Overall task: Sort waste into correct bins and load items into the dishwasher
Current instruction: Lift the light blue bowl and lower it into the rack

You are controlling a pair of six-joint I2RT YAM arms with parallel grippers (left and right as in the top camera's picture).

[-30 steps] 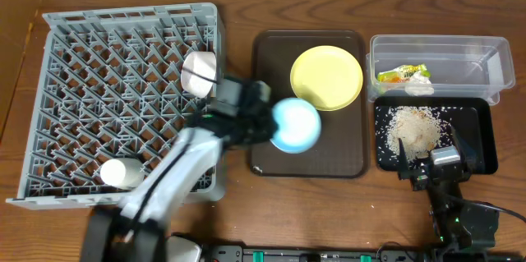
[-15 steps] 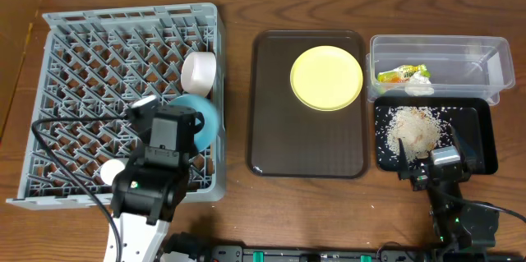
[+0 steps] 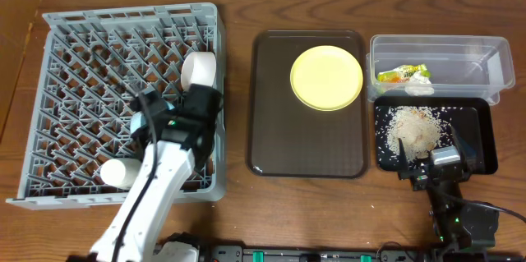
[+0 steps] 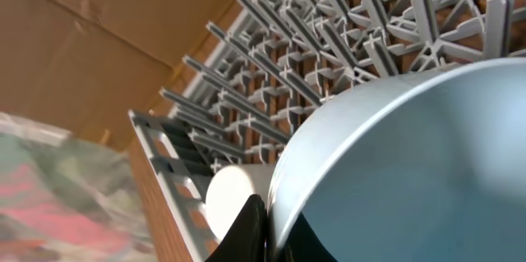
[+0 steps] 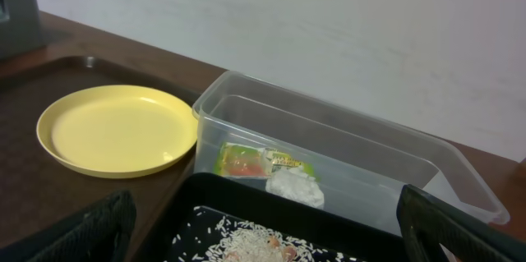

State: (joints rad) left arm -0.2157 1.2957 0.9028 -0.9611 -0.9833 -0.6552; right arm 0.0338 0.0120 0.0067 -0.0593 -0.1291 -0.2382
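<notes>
My left gripper [image 3: 177, 122] is over the grey dish rack [image 3: 90, 57], shut on the rim of the light blue bowl [image 4: 411, 163], which sits low against the pegs [image 4: 329, 57]. The arm hides part of the bowl from overhead. A white bowl [image 3: 200, 71] and a white cup [image 3: 117, 172] are in the rack. The yellow plate [image 3: 326, 77] lies on the brown tray. The clear tub [image 3: 477, 57] holds the wrapper [image 3: 403, 73] and crumpled paper [image 3: 420, 88]. Rice [image 3: 413, 126] lies in the black tray [image 3: 477, 143]. My right gripper [image 3: 427, 163] is open above that tray's near edge. No chopsticks show.
The dark brown serving tray [image 3: 308, 143] lies between the rack and the bins. In the right wrist view the plate [image 5: 115, 131], tub [image 5: 370, 147], wrapper [image 5: 246, 162], paper [image 5: 296, 186] and rice [image 5: 238, 241] lie ahead. A cardboard wall stands left of the rack.
My left arm carried the blue bowl from above the brown tray leftward onto the rack and now holds it lower among the pegs. The right arm has not moved.
</notes>
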